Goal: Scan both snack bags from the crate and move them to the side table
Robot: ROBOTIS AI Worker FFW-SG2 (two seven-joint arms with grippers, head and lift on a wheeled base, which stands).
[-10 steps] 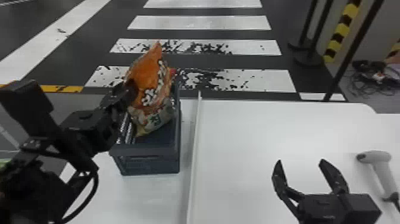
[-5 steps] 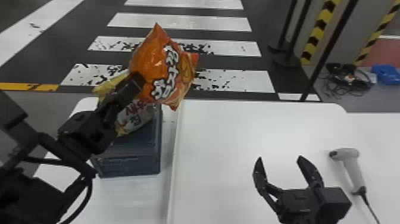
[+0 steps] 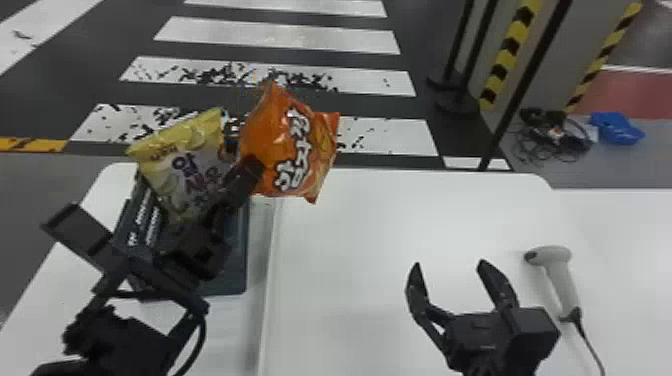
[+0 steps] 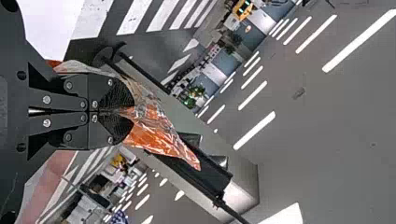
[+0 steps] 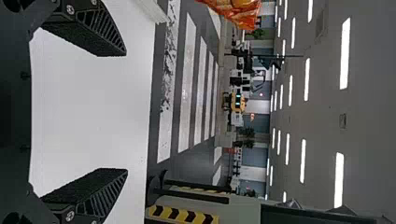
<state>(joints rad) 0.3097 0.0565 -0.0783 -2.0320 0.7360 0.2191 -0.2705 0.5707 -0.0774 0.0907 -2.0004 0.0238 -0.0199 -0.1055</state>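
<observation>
Well, my left jaws clamp the orange bag (image 3: pixel 290 150) by its edge, probably baring its face for the scanner (image 3: pixel 563 284); my right jaws stand apart.

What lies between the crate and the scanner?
Head view, from the crate to the scanner: a raised white strip, white tabletop, then the open right pincer.

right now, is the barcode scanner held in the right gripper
No, the scanner lies on the white table, beside the right gripper, whose fingers are spread with nothing between them.
</observation>
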